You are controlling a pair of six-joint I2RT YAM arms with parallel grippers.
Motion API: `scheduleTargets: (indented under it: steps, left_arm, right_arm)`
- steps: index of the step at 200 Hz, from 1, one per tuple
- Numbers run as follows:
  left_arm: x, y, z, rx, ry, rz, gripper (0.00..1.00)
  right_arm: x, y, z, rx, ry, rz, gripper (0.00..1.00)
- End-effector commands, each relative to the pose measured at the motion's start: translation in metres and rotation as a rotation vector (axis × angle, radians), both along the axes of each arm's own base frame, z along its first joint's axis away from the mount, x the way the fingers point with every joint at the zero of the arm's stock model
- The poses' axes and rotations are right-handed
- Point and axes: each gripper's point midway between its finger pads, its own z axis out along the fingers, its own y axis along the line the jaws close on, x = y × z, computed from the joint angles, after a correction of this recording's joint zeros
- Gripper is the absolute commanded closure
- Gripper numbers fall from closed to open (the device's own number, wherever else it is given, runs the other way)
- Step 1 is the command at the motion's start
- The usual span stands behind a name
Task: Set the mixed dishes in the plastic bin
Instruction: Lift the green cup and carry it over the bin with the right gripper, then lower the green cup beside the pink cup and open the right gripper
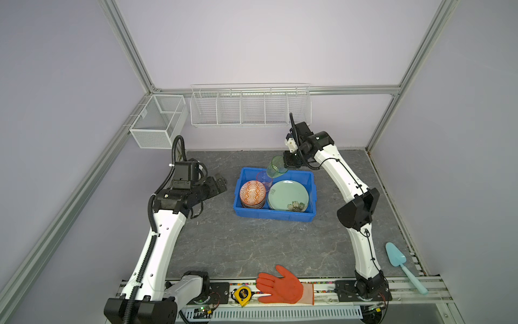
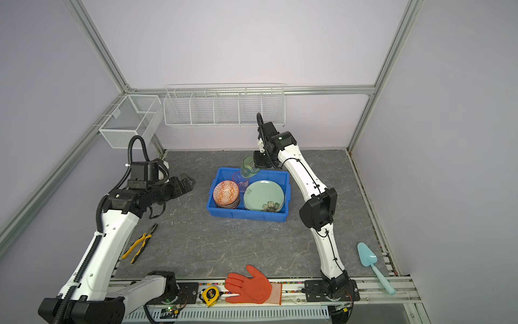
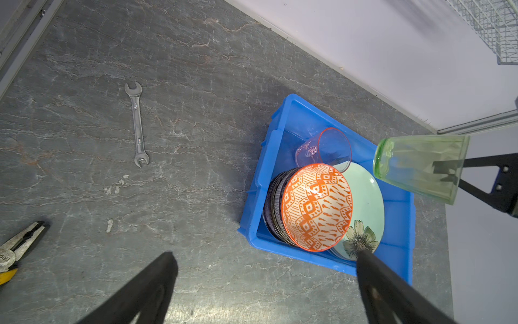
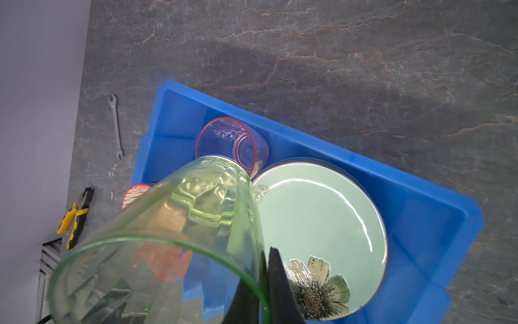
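The blue plastic bin (image 1: 274, 216) (image 2: 246, 217) holds a mint green plate (image 1: 288, 195) (image 4: 316, 218), a stack of bowls topped by an orange patterned bowl (image 1: 252, 193) (image 3: 316, 207), and a pink cup (image 1: 263, 178) (image 4: 232, 143) at its far side. My right gripper (image 1: 290, 162) (image 4: 267, 251) is shut on the wall of a green translucent cup (image 1: 276, 167) (image 3: 420, 165) (image 4: 182, 224), one finger inside and one outside. The cup hangs tilted above the bin's far edge, over the pink cup. My left gripper (image 1: 220, 183) (image 3: 266, 254) stands open and empty, left of the bin.
A wrench (image 3: 137, 123) and yellow-handled pliers (image 2: 140, 244) lie left of the bin. An orange glove (image 1: 283, 286) and a tape measure (image 1: 242, 294) sit at the front rail, a light blue scoop (image 1: 400, 263) at the right. White wire baskets (image 1: 249, 108) hang on the back wall.
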Motion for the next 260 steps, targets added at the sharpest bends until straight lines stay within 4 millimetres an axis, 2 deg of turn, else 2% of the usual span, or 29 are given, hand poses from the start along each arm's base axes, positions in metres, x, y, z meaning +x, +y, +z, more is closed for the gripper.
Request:
scheduleTargets:
  steps: [1,48,119,260]
  left_arm:
    - [-0.001,0.005,0.009,0.015,-0.021,0.011,0.0]
    - [-0.002,0.006,0.006,0.022,-0.015,0.009,0.01]
    - [0.0,0.006,0.003,0.027,-0.008,0.004,0.01]
    - [-0.001,0.006,-0.002,0.027,0.0,0.005,0.01]
  right_arm:
    - [0.01,0.025,0.002,0.085,-0.019,-0.008,0.93]
    - [0.017,0.043,-0.017,0.118,0.006,-0.013,0.93]
    - [0.021,0.044,-0.042,0.08,0.037,-0.028,0.93]
    - [0.02,0.033,-0.052,-0.026,0.01,-0.03,0.91]
